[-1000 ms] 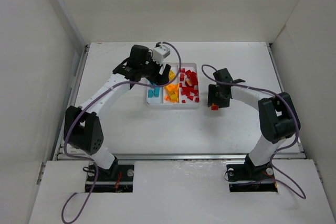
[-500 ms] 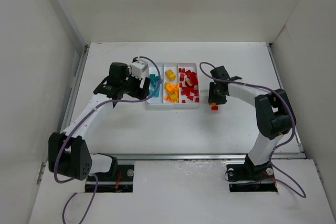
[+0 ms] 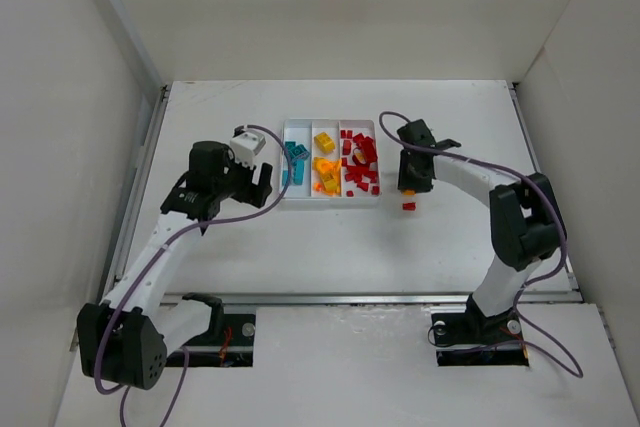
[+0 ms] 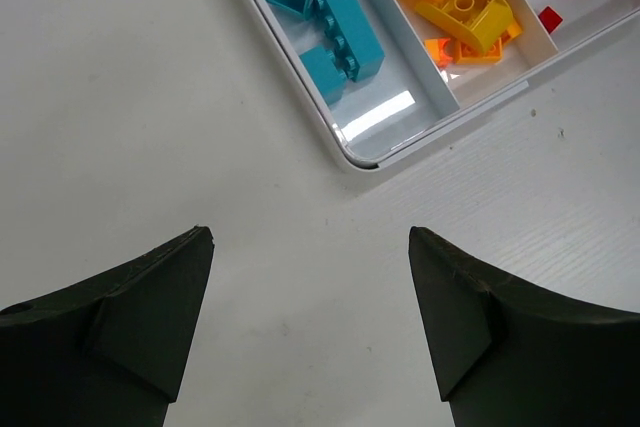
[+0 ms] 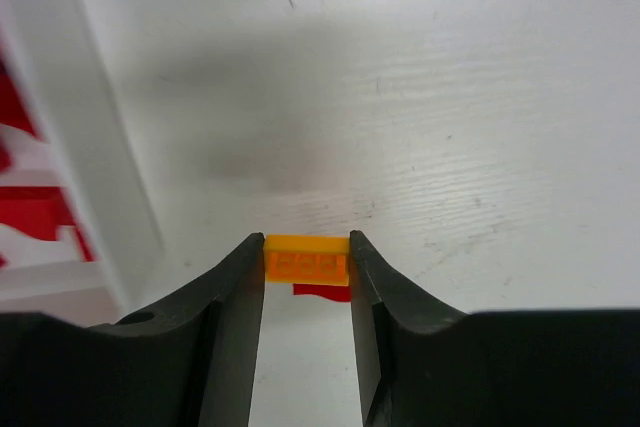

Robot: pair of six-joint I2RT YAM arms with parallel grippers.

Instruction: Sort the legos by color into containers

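With our left gripper (image 4: 310, 252) gaping empty, our right gripper (image 5: 307, 247) pinches 1 orange brick (image 5: 307, 259) just outside the tray (image 5: 108, 187), and we risk it slipping among the red legos (image 3: 362, 167).

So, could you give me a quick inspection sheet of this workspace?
Surface: white table.
Job's things: white tray holds teal bricks left, orange bricks middle, red bricks right; one loose red brick on the table beside it.
Clutter: nothing seen.
Grippers: left gripper open, empty; right gripper shut on an orange brick.
Cables: purple cables, hanging in loose loops.
Surroundings: white walls on three sides.
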